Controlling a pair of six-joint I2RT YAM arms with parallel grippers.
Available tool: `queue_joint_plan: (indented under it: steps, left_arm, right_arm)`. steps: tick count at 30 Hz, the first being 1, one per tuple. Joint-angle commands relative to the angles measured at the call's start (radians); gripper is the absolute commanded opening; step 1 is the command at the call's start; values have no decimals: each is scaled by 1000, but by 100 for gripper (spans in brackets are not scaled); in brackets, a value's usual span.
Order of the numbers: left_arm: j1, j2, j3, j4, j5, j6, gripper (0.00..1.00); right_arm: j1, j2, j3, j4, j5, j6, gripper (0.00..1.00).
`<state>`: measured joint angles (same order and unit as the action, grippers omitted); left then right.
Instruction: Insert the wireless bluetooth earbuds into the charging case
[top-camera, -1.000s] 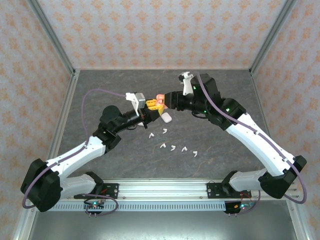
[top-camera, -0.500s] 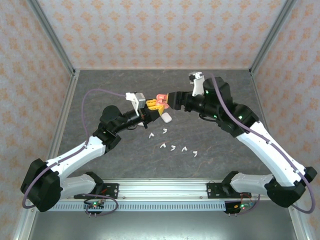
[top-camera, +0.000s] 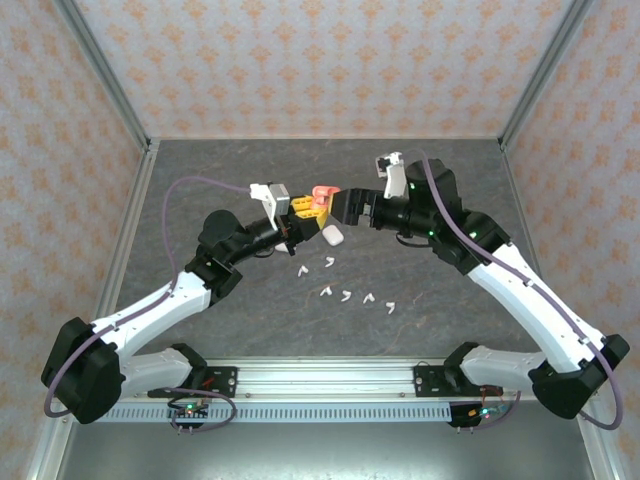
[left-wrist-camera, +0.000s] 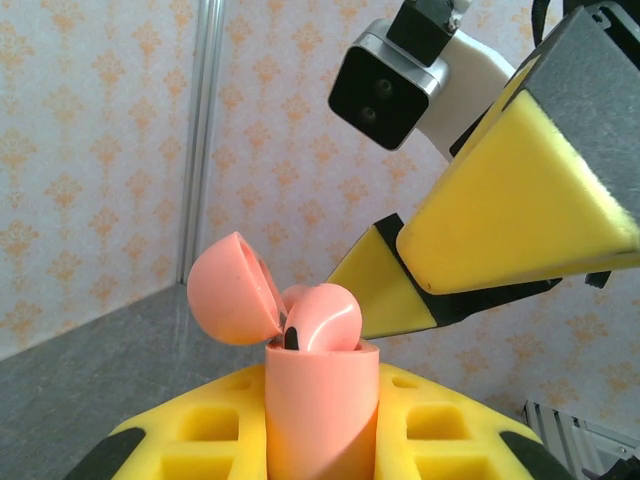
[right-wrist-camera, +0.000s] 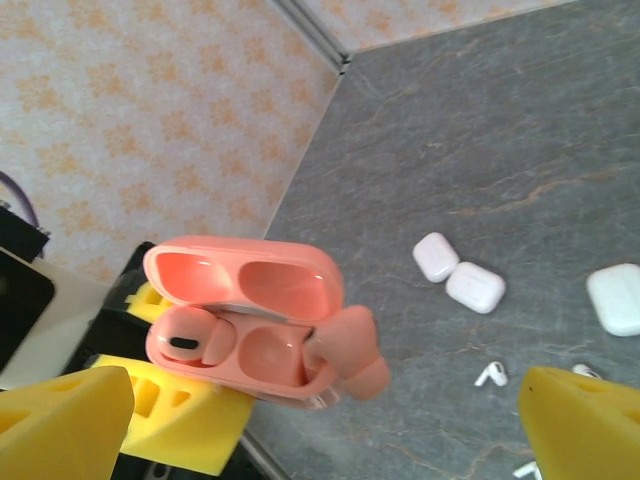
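A salmon-pink charging case (left-wrist-camera: 320, 400) stands upright with its lid open, and my left gripper (left-wrist-camera: 320, 430) is shut on it between yellow pads. One pink earbud (right-wrist-camera: 185, 345) sits in the left slot. A second pink earbud (right-wrist-camera: 350, 352) leans out of the right slot, only partly in. My right gripper (right-wrist-camera: 320, 430) is open just beside the case (top-camera: 320, 197), touching nothing, with its yellow fingers (left-wrist-camera: 520, 200) wide apart. Several white earbuds (top-camera: 346, 296) lie on the grey table below the grippers.
A white case (top-camera: 333, 235) lies on the table under the grippers. Two more small white cases (right-wrist-camera: 475, 287) rest side by side, and a larger one (right-wrist-camera: 615, 298) lies further right. Patterned walls and metal posts enclose the table.
My right gripper has opened wide and let go of the second pink earbud at the case, then drawn back a little. The left gripper has kept still, holding the case.
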<state>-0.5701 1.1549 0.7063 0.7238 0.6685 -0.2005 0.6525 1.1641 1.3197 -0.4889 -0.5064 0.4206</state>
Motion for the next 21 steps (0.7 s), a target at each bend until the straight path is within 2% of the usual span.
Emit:
queue_joint_plan:
  steps: [1, 16, 21]
  left_arm:
    - [-13, -1, 30, 55, -7, 7, 0]
    - [-16, 9, 37, 40, -16, 21, 0]
    - [-16, 13, 36, 35, -22, 24, 0]
  right_arm:
    - [-3, 10, 0, 85, -77, 26, 99]
    - [-4, 52, 44, 70, -141, 20, 89]
    - [-4, 60, 66, 29, -129, 0, 89]
